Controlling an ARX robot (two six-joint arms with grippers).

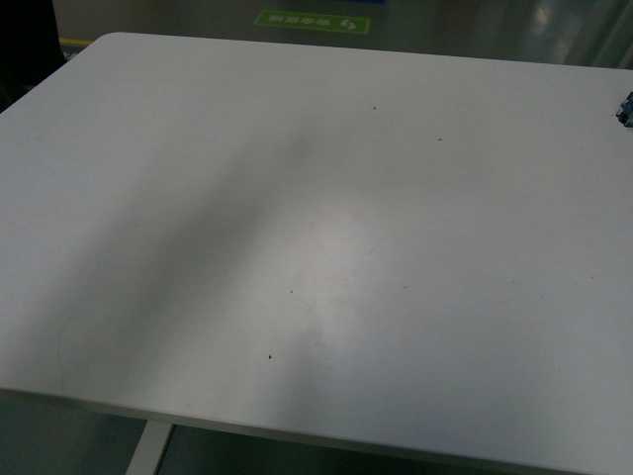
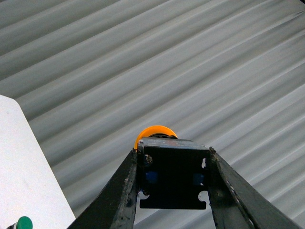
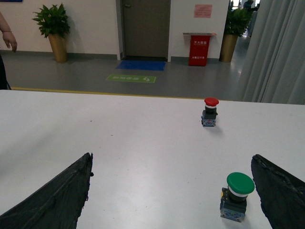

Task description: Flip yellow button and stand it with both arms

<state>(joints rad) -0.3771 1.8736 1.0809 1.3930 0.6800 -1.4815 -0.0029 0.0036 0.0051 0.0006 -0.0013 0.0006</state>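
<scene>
In the left wrist view my left gripper (image 2: 174, 164) is shut on the yellow button (image 2: 172, 172). Its black contact block sits between the two fingers and its orange-yellow cap (image 2: 155, 132) points away from the camera, held in the air beyond the table's edge, in front of a ribbed grey surface. In the right wrist view my right gripper (image 3: 174, 191) is open and empty, low over the white table (image 3: 119, 138). Neither arm nor the yellow button shows in the front view.
A green button (image 3: 237, 194) stands upright just inside my right finger (image 3: 281, 191). A red button (image 3: 209, 111) stands farther back. A small blue-and-black piece (image 1: 625, 109) lies at the table's right edge in the front view. A green cap (image 2: 23, 223) shows on the table corner.
</scene>
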